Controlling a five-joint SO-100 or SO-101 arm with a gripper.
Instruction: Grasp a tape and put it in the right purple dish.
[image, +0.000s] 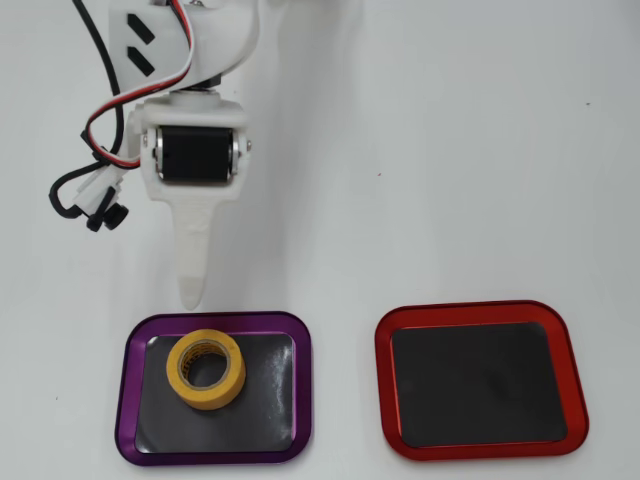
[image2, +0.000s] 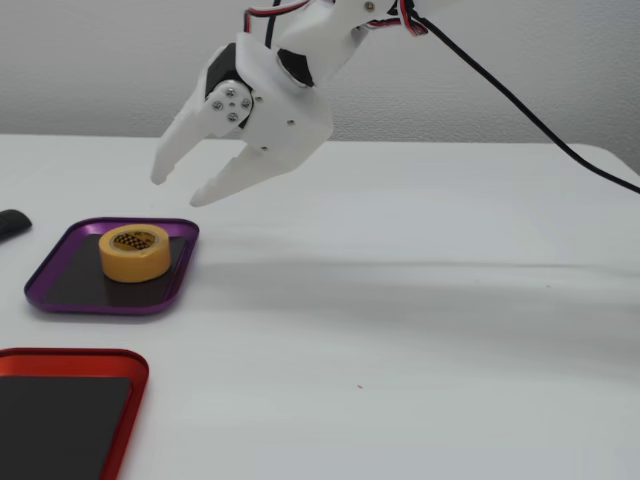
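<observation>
Gripper (image2: 178, 190) raised above the table (image2: 420, 300), its fingers apart and empty; below it we see the tape (image2: 134, 252) lying flat in the purple dish (image2: 45, 297), red tray (image: 480, 445) well apart.

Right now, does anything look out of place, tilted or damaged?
Nothing stands out. The tape lies flat inside the purple dish, the red dish is empty, and the open gripper hangs above the table, holding nothing.
</observation>
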